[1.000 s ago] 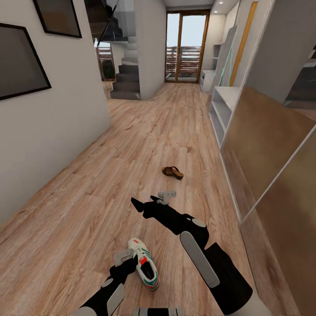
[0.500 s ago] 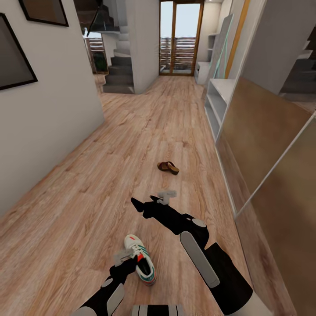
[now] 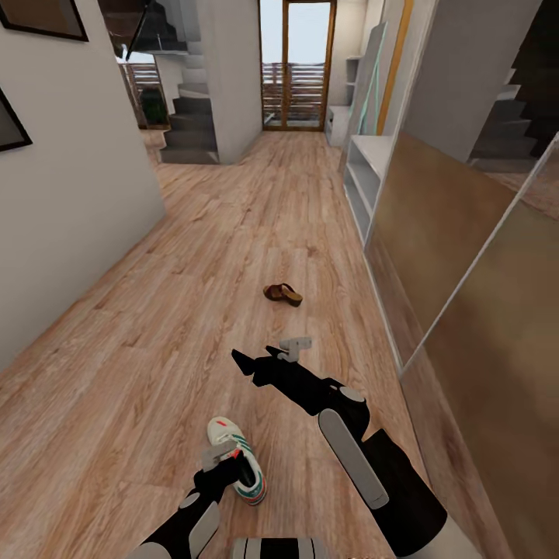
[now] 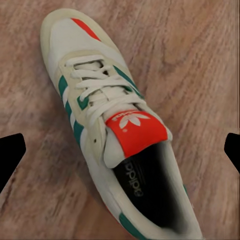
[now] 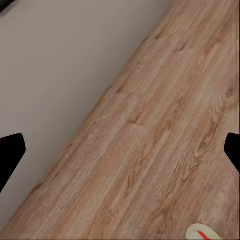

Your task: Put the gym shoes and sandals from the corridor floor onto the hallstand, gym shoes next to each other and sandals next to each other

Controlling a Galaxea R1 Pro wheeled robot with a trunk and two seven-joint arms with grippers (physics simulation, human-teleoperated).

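A gym shoe (image 3: 235, 460) lies nearest, a sandal (image 3: 282, 294) farther (hallstand (image 3: 363, 172) right).

We count one gym shoe (image 3: 235, 460), one sandal (image 3: 282, 294), one hallstand (image 3: 365, 175), two grippers: left gripper (image 3: 220, 458), right gripper (image 3: 247, 362).

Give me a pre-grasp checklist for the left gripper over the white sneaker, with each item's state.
1. Left gripper open: ok, fingertips apart at both edges of the wrist view.
2. White gym shoe with green stripes between the fingers: ok.
3. Shoe upright on the wood-plank floor: ok.
4. Fingers touching the shoe: no.
5. Right gripper free: ok, nothing between its fingertips.
6. Light grey hallstand has room: cannot tell from here; brown woven sandal lies on the floor.
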